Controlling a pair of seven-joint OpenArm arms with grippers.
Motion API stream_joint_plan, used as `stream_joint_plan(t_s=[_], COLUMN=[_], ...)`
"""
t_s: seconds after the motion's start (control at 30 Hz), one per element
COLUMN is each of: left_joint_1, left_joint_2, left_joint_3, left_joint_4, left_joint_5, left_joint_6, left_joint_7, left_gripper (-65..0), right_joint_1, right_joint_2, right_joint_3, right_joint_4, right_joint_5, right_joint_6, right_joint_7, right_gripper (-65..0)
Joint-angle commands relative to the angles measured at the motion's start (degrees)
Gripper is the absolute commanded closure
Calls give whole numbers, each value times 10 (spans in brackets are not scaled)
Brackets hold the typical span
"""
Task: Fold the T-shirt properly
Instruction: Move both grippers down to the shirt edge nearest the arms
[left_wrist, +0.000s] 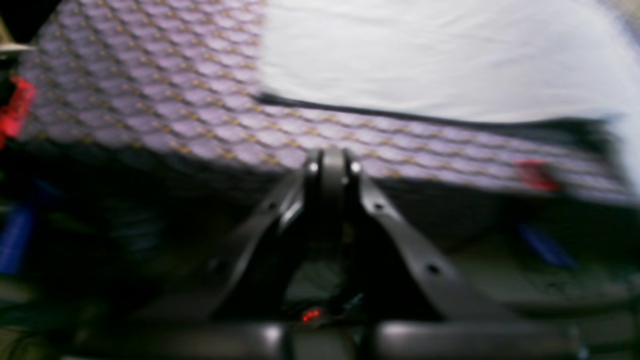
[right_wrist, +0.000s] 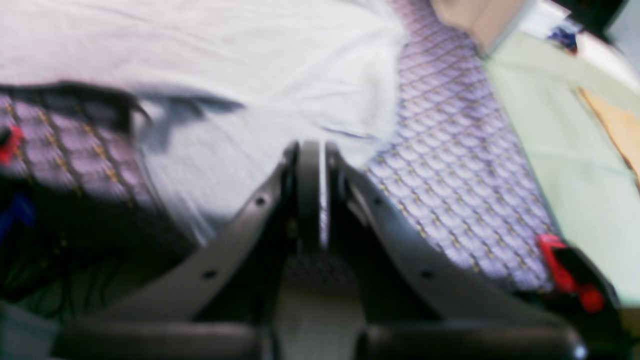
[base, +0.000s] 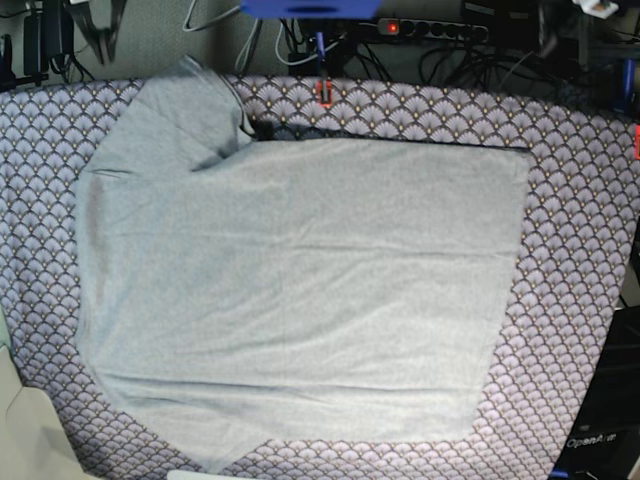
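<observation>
We take the T-shirt as our landmark: it lies spread flat over most of the worktop, whose fan-scale tablecloth shows all round it. At the shirt's far left corner one sleeve reaches toward the back edge. Just off that side of the shirt, our right claw is pressed closed with nothing between its tips, hanging above the cloth's edge. Off the shirt's right part, our left claw is likewise closed and empty, in the air beyond the table's back edge.
</observation>
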Motion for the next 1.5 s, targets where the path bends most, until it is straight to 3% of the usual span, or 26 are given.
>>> stream_joint_plan(t_s=[0.0, 0.2, 0.3, 0.37, 0.5, 0.63, 0.87, 1.17, 1.33, 1.47], left_joint_1=[-17, -188, -257, -287, -303, -308, -319, -370, -409, -430], left_joint_2=[15, 70, 72, 73, 72, 70, 69, 69, 71, 73], left_joint_3=[-17, -113, -137, -151, -152, -150, -139, -139, -142, -141], left_joint_4=[25, 61, 59, 64, 65, 61, 57, -53, -98, -141], left_joint_5=[-1, 4, 4, 4, 4, 4, 5, 5, 5, 5], left_joint_6=[-6, -12, -12, -13, -13, -13, -13, -14, -83, -97], left_joint_7=[26, 332, 455, 509, 523, 524, 524, 519, 523, 521], left_gripper=[0, 0, 0, 0, 0, 0, -134, -138, -138, -139], right_joint_1=[13, 159, 200, 217, 234, 234, 244, 250, 249, 249], right_joint_2=[2, -34, -57, -77, -95, -101, -99, -91, -87, -87], right_joint_3=[3, 17, 32, 48, 67, 67, 67, 67, 67, 67], right_joint_4=[19, 15, 12, 12, 11, 10, -53, -84, -84, -84], right_joint_5=[4, 4, 4, 4, 4, 4, 4, 4, 4, 4], right_joint_6=[17, 138, 184, 208, 219, 220, 220, 220, 220, 220], right_joint_7=[-14, -212, -269, -281, -286, -313, -313, -313, -314, -315], right_gripper=[0, -21, -26, -26, -29, -74, -126, -127, -129, -129])
